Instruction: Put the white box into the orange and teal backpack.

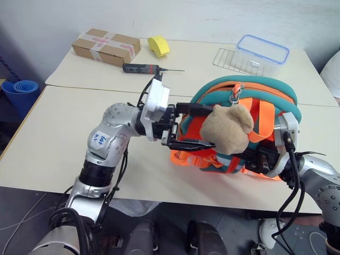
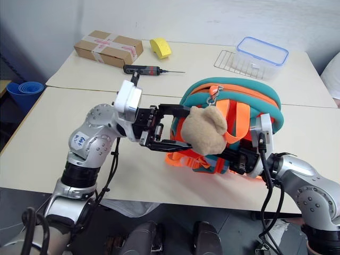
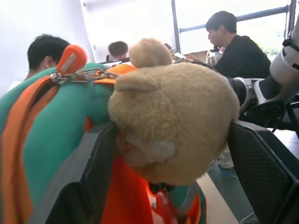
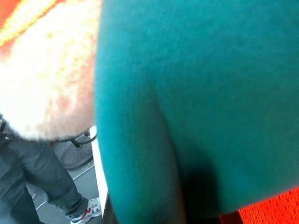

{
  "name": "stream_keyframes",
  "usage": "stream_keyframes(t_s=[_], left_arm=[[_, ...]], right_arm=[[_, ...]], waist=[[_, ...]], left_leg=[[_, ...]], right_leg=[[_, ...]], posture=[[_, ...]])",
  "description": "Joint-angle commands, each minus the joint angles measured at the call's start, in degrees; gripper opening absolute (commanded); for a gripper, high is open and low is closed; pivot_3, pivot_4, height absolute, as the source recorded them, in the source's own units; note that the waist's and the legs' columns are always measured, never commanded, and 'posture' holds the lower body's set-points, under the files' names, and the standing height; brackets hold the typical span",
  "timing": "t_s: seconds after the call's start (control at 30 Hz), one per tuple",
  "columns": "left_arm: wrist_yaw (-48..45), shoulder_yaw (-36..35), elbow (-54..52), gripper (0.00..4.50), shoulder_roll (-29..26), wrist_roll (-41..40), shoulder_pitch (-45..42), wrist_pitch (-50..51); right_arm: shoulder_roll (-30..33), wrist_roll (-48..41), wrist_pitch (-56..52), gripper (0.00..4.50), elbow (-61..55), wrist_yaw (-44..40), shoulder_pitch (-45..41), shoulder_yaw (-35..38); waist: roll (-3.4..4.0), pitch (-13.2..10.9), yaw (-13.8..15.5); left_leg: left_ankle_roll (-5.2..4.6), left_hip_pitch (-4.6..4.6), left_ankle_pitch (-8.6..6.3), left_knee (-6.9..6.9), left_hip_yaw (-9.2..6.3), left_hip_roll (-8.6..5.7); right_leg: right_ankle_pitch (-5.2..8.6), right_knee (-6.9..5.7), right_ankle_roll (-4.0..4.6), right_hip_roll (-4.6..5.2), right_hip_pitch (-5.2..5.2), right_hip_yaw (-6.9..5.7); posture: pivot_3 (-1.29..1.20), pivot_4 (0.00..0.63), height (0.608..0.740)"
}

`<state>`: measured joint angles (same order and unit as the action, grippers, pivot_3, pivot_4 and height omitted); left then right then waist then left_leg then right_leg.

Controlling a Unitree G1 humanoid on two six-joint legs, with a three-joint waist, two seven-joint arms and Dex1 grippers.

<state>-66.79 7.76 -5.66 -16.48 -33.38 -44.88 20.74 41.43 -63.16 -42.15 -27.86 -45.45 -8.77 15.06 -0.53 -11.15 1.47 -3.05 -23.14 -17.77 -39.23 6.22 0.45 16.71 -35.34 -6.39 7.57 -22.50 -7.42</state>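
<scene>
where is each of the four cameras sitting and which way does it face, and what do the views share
Left eye view: on the head, looking forward and down over the table at the orange and teal backpack; both arms show, the left gripper open around the plush bear head.
Right eye view: the same scene from the other eye, with the right gripper at the backpack's base.
Left wrist view: looks along its black fingers at the bear head, with people behind.
Right wrist view: pressed close against teal fabric.
Shared: backpack and bear head.
</scene>
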Motion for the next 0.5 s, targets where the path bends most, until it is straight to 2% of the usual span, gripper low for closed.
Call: stream_keyframes(t_s=[0.03,0.2,0.33,0.4,0.5], left_arm=[[-0.27,0.03,0.34,2.68,1.0,-0.21,-2.1,-1.27],[-0.74,-1.45,1.43,1.3,0.47,-1.18,-2.33,-0.86],[-0.47,-5.3,5.71,0.39,-3.34,0.23,-3.95,-2.39],[-1.6,-7.07,9.42,0.08,-7.6,1.59,-5.13,-2.67],[-4.01,-8.09,15.39,0.08,-13.81,4.15,-6.16,-4.74]], right_arm=[[-0.31,-0.26,1.04,0.0,-1.27,-0.53,-0.19,0.76],[-0.57,0.12,1.5,0.0,-1.27,-0.29,0.22,1.04],[-0.93,0.46,2.05,0.0,-1.35,0.15,0.63,1.28],[-1.29,0.64,2.43,0.0,-1.47,0.56,0.99,1.5],[-1.69,0.75,2.85,0.0,-1.69,0.95,1.63,1.81]], waist=[[0.0,0.0,-0.01],[0.0,0.0,-0.01],[0.0,0.0,-0.03],[0.0,0.0,-0.06],[0.02,0.01,-0.2]], left_leg=[[0.0,0.0,0.0,0.0,0.0,0.0],[-0.01,0.0,0.0,0.0,0.0,0.0],[-0.01,0.0,0.0,0.0,-0.01,0.01],[-0.01,0.0,0.01,0.0,-0.01,0.01],[0.0,0.01,0.02,0.03,0.05,0.03]], right_leg=[[0.0,0.0,0.0,0.0,0.0,0.0],[0.0,0.01,0.0,0.01,0.0,0.0],[0.0,0.0,0.0,0.0,0.0,0.0],[0.0,0.0,0.0,0.0,0.0,-0.03],[0.0,-0.01,0.0,-0.04,-0.06,-0.13]], posture=[[0.0,0.15,0.74],[0.0,0.15,0.74],[0.0,0.15,0.74],[0.0,0.15,0.74],[0.0,0.15,0.74]])
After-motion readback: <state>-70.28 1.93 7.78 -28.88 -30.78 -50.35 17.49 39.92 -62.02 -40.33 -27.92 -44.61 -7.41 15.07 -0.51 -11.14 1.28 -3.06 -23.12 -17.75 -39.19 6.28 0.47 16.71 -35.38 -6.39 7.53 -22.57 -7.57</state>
